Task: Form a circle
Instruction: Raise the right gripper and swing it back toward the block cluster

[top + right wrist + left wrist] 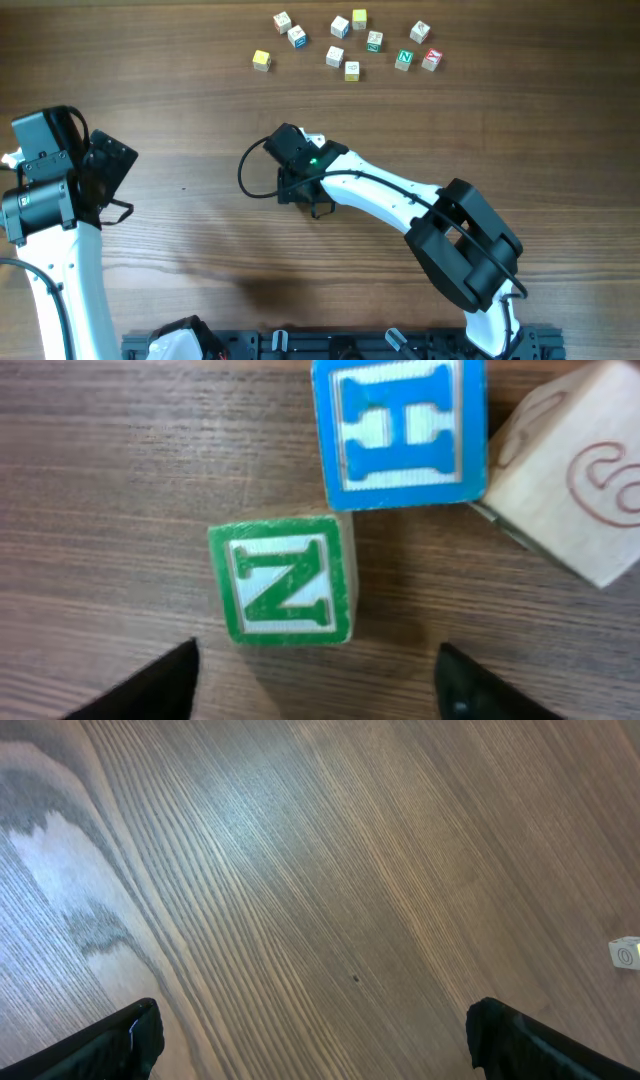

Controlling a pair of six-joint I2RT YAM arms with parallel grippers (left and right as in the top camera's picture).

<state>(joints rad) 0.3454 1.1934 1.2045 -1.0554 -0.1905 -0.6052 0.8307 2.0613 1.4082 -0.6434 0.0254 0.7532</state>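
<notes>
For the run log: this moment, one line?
left gripper open over table | right gripper open by green N cube | blue H cube adjacent

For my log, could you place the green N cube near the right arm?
Right wrist view, centre: the green N cube lies ahead of the right end effector, below-left of the blue H cube.

A brown wooden table fills all three views. In the overhead view its surface is a warm, dark brown, with fine straight grain running left to right. In the left wrist view the grain runs diagonally. A broad wavy patch at the left catches pale light, and a tiny dark speck sits near the middle. The light is soft and even. A faint shadow lies near a black rail along the bottom edge.
</notes>
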